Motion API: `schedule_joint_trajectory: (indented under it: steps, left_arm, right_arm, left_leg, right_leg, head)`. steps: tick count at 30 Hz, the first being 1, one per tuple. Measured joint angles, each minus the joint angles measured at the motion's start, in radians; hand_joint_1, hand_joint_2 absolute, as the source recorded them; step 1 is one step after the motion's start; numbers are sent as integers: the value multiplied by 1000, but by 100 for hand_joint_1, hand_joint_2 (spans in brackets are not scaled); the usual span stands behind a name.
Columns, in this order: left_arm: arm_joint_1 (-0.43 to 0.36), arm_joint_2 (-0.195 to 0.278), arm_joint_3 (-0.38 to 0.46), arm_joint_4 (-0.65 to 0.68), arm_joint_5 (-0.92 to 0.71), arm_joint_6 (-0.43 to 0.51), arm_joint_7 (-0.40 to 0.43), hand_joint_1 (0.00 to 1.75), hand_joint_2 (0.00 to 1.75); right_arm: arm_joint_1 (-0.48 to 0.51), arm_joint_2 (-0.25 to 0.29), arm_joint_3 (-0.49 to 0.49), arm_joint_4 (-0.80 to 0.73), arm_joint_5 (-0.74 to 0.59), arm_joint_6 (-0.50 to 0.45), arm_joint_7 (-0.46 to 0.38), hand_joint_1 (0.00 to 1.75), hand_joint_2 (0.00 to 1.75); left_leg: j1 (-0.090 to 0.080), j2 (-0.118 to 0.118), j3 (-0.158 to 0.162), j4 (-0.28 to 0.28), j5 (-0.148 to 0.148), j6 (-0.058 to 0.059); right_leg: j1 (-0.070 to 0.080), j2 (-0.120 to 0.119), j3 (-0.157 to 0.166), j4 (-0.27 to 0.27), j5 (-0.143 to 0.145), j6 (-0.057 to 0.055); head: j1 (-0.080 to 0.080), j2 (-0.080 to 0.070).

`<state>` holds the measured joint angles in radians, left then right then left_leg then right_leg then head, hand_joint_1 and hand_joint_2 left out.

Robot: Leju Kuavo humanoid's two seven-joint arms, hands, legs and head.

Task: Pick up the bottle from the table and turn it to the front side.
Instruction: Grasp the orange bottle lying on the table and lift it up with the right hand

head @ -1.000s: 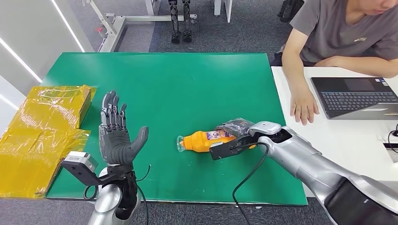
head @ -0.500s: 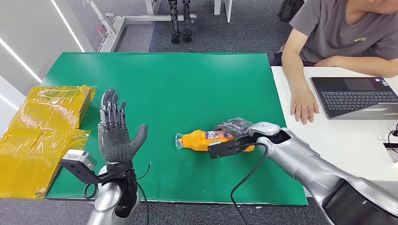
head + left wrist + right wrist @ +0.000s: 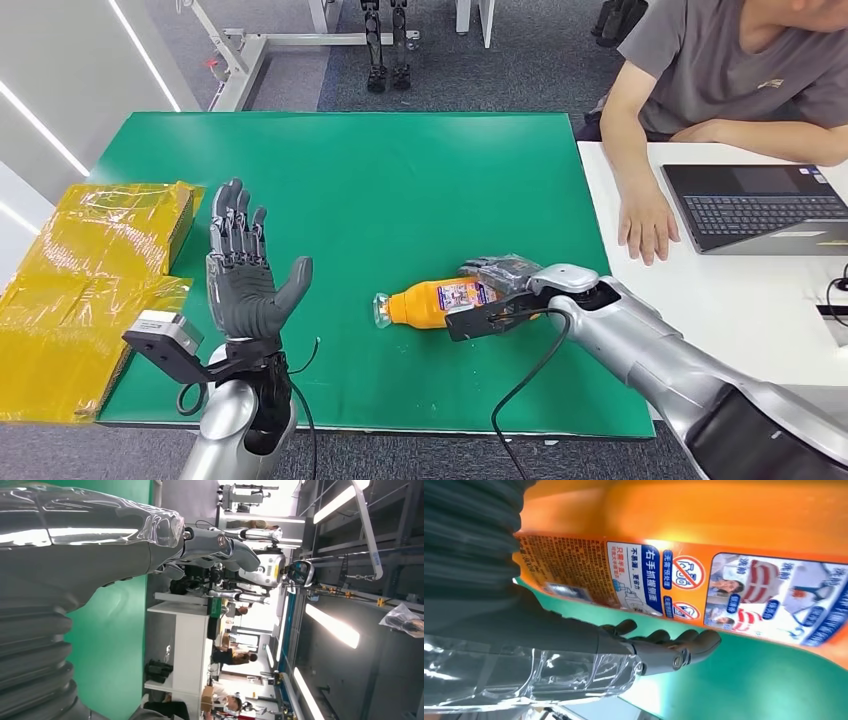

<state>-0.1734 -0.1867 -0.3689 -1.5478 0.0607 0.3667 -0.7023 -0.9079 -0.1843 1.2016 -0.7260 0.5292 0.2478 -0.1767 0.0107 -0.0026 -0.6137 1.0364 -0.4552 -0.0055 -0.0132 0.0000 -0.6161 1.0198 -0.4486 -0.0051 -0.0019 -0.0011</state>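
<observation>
With our right robot hand (image 3: 500,275) open beside the base end of the orange bottle (image 3: 432,303) lying on the green worktop (image 3: 400,180) (left robot hand (image 3: 243,275) spread, idle), we risk it slipping mid-turn.

Lighting bright and even from overhead; we note long ceiling light strips (image 3: 332,625) blown out white in the left wrist view. Glare on the clear wrap over the left hand (image 3: 100,535). Soft, short shadows on the green table (image 3: 400,180) in the head view. In the right wrist view, the bottle (image 3: 724,580) label reads sharp; near cover blurred.
</observation>
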Motion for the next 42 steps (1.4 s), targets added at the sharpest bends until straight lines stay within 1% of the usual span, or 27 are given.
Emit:
schedule_joint_trajectory:
  steps: [10, 11, 14, 15, 20, 25, 32, 34, 38, 42]
  left_arm:
    - [-10, -1, 0, 5, 5, -3, 0, 0, 175]
    - [-10, -1, 0, 5, 5, -3, 0, 0, 175]
    - [-8, -1, 0, 5, 2, -3, 0, 0, 175]
    - [-7, -1, 0, 5, 1, -3, 0, 0, 175]
    - [3, -1, 0, 5, -7, -4, 0, 0, 175]
    - [15, -2, 0, 5, -16, -13, 0, 0, 175]
    - [37, -2, 1, -4, -31, -22, 0, 0, 175]
    - [46, -2, 2, -12, -33, -22, 0, 0, 175]
    - [55, -3, 4, -18, -34, -24, 0, 0, 175]
    - [50, -9, 8, -17, -34, -27, 0, 0, 175]
  right_arm:
    - [38, -9, 0, 3, 27, 0, 30, 0, 175]
    - [40, -10, 0, 3, 28, 1, 32, 8, 175]
    - [43, -13, 0, 3, 30, -1, 33, 138, 175]
    - [43, -13, 0, 3, 30, -3, 33, 174, 175]
    - [50, -14, -5, 3, 37, -34, 36, 175, 175]
    - [70, -17, -30, -10, 38, -77, 43, 175, 175]
    - [155, -28, -127, -92, 6, -184, 35, 175, 175]
    - [190, -29, -164, -129, 1, -249, 22, 175, 175]
    - [275, -22, -259, -224, -3, -427, -28, 175, 175]
    - [370, 15, -362, -311, -4, -617, -123, 175, 175]
  left_leg:
    - [0, 0, 0, 0, 0, 0]
    - [0, 0, 0, 0, 0, 0]
    - [0, 1, 1, 0, 0, 0]
    - [0, 1, 1, 0, 0, 0]
    - [0, 1, 1, 0, 0, 0]
    - [0, 1, 2, 0, 0, 0]
    - [0, 1, 1, 0, 0, 0]
    - [0, 0, 1, 0, -1, 0]
    - [0, -1, 1, 0, -1, 0]
    - [0, -1, 0, -1, -1, 0]
  right_leg:
    - [0, 0, 0, 0, 0, 0]
    - [0, 0, 0, 0, 0, 0]
    - [0, 1, 0, 0, 0, 0]
    - [0, 1, 0, 0, 0, 0]
    - [0, 1, 1, 0, 0, 0]
    - [0, 1, 1, 0, 0, 0]
    - [0, 1, 1, 0, 0, 0]
    - [0, 1, 1, 0, 0, 0]
    - [0, -1, 1, 0, -1, 1]
    - [0, -1, 1, 0, -1, 1]
  head:
    - [0, 0]
    - [0, 0]
    - [0, 0]
    - [0, 0]
    - [0, 0]
    - [0, 0]
    - [0, 0]
    - [0, 0]
    - [0, 0]
    - [0, 0]
